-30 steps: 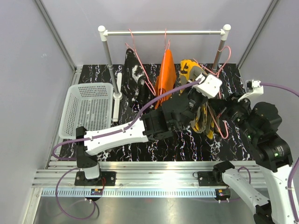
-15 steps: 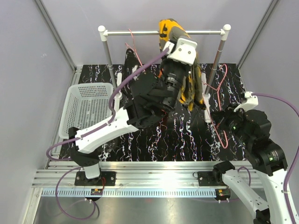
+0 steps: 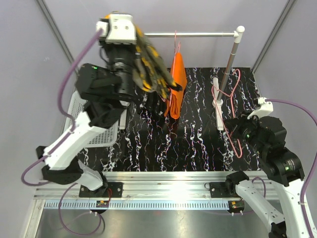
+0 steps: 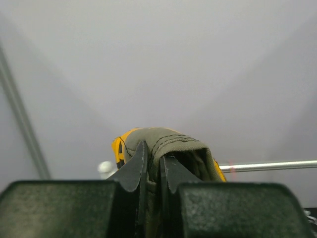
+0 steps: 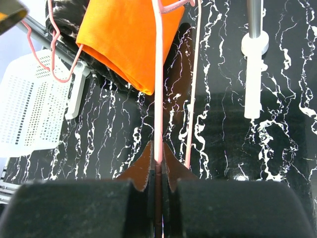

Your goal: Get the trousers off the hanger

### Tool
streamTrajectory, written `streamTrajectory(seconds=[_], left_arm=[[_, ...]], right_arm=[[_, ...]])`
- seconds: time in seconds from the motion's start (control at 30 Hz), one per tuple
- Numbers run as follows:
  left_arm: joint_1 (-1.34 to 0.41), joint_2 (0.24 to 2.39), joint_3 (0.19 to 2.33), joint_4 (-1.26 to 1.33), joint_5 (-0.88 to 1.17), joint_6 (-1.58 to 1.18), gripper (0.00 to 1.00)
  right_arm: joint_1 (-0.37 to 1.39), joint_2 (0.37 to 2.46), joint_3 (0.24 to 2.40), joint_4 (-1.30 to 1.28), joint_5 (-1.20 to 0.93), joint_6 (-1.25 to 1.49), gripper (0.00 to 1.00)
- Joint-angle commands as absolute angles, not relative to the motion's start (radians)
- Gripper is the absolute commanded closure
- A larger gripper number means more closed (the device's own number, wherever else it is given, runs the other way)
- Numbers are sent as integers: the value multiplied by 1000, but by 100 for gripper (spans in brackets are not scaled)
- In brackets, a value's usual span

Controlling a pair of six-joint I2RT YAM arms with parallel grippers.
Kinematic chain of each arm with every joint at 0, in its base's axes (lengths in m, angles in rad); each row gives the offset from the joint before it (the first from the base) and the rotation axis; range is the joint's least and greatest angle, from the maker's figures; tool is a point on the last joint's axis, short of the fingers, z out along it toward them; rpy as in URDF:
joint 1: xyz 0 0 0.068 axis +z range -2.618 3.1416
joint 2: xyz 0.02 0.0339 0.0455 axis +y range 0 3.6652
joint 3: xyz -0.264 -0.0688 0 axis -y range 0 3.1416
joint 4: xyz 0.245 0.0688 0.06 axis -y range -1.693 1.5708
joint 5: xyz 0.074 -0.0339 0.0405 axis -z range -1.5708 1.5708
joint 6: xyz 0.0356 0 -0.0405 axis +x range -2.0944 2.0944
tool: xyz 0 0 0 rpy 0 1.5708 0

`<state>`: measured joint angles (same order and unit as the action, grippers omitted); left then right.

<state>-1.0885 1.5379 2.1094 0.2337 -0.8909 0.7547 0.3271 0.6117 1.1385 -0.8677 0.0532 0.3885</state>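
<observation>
The left hand [image 4: 154,153] is pinching the top fold of the camouflage trousers [image 3: 151,67], its fingers pressed together on the cloth. It is holding them high near the left end of the rail [image 3: 198,34], and the loose cloth is draping right toward the orange trousers [image 3: 177,79]. The orange pair is hanging from the rail just beside the black trousers [image 5: 72,15], with the basket [image 5: 29,109] lying off to their left. The right hand [image 5: 157,157] is gripping a pink hanger [image 5: 158,94], fingers clamped tight on its wire, well above the right side of the surface [image 3: 198,144] near the right post [image 3: 229,64]. Bare marbled surface is showing between the two arms, along the near edge.
</observation>
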Motion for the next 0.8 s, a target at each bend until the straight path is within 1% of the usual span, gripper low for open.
streamTrajectory(seconds=[0.0, 0.07, 0.13, 0.2, 0.27, 0.3, 0.43, 0.6, 0.67, 0.7, 0.77], left_arm=[[-961, 1349, 1995, 310, -911, 746, 100], [-902, 1265, 1910, 241, -914, 657, 100], [-823, 1223, 1847, 198, -931, 637, 100], [-754, 1154, 1731, 161, -937, 617, 100], [-700, 1115, 1624, 118, -937, 568, 100], [-637, 1083, 1587, 66, -933, 546, 100], [-480, 1023, 1433, -46, -948, 465, 100], [-342, 928, 1134, -8, -957, 456, 100], [-321, 925, 1071, 0, -1008, 478, 100], [-318, 920, 1034, 71, -1026, 494, 100], [-318, 913, 983, 92, -1071, 502, 100]], right_arm=[[327, 621, 1172, -833, 80, 365, 100], [327, 624, 1177, -828, 80, 364, 100], [327, 621, 1180, -815, 77, 359, 100], [327, 614, 1178, -799, 71, 348, 100], [327, 600, 1175, -772, 71, 342, 100], [327, 594, 1175, -759, 69, 339, 100], [327, 591, 1180, -742, 48, 334, 100], [327, 588, 1186, -729, 5, 334, 100], [327, 591, 1193, -723, -40, 333, 100], [327, 594, 1198, -718, -47, 334, 100], [327, 594, 1207, -715, -69, 339, 100]])
